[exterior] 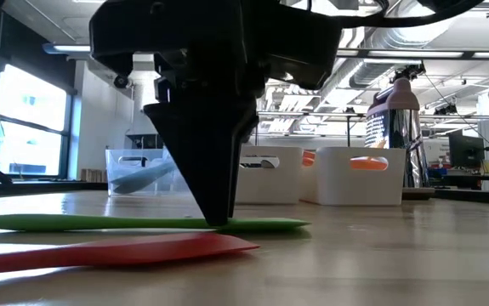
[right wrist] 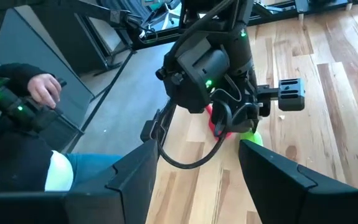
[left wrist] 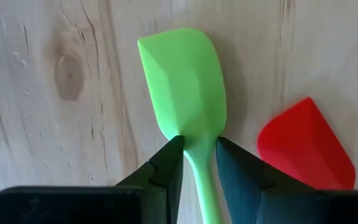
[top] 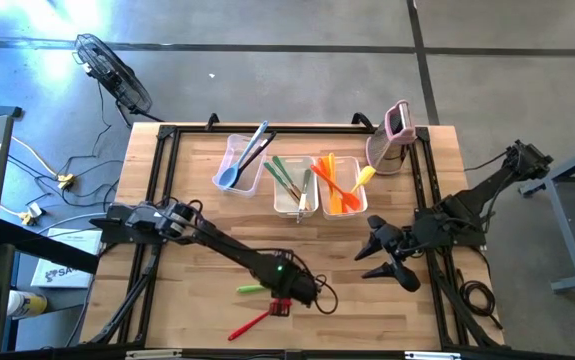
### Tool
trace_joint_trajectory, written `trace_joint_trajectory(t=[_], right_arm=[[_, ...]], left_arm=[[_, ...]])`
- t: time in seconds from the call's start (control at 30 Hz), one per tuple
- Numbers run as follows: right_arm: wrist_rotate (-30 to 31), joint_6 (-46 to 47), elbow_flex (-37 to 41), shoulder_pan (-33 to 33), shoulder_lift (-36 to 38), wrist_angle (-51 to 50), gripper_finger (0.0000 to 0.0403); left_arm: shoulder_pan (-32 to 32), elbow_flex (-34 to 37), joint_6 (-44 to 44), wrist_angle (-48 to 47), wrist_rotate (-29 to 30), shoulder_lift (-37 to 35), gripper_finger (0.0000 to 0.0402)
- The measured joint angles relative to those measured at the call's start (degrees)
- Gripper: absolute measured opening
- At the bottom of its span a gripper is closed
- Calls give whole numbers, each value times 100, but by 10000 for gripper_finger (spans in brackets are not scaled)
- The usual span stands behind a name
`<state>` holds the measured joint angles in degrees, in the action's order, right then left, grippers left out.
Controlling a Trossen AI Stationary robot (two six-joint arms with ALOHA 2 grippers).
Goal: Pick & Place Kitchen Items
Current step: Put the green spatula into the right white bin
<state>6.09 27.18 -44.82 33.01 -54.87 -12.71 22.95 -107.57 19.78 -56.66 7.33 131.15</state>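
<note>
My left gripper (left wrist: pixel 198 163) is down at the near edge of the wooden counter (top: pixel 197 190), and my fingers (left wrist: pixel 163 168) are pinching the slim neck of the green spatula (left wrist: pixel 185 84), which lies flat on the wood with its broad blade pointing away from me. One finger sits on each side of the handle, just below the blade. The red spatula (left wrist: pixel 306 146) lies on the counter just beside the green one, apart from my fingers. My right gripper (top: pixel 385 253) hangs over the counter's right side, well apart from the spatulas, with its fingers spread and nothing between them. At the far side stand one clear tub and two white ones: one (top: pixel 229 160) holds a blue spoon (top: pixel 237 165), the middle one (top: pixel 285 200) green utensils (top: pixel 285 178), the third (top: pixel 352 205) orange and yellow ones (top: pixel 339 185). A pink-and-white gadget (top: pixel 392 135) stands upright beside the third tub.
</note>
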Motion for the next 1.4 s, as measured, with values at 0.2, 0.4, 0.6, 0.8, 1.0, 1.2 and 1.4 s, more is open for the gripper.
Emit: trace_joint_trajectory(t=[0.2, 0.4, 0.6, 0.8, 1.0, 1.2, 1.4], right_arm=[[0, -2, 0, 0, 0, 6, 217], [-2, 0, 0, 0, 0, 2, 217], [-20, 9, 0, 0, 0, -20, 217], [-22, 20, 0, 0, 0, -24, 217], [-22, 28, 0, 0, 0, -22, 217], [-22, 172, 0, 23, 0, -26, 217], [-9, 172, 0, 198, 0, -18, 217]], left_arm=[[-31, -11, -1, 48, 205, 149, 91], [-171, -28, 56, -9, -37, 461, 91], [-246, -31, 126, 16, -144, 576, 91], [-288, -26, 150, 31, -110, 577, 91], [-296, -20, 150, 115, -68, 610, 91], [-329, -15, 164, 160, -175, 619, 91], [-473, -13, 172, 160, -702, 619, 89]])
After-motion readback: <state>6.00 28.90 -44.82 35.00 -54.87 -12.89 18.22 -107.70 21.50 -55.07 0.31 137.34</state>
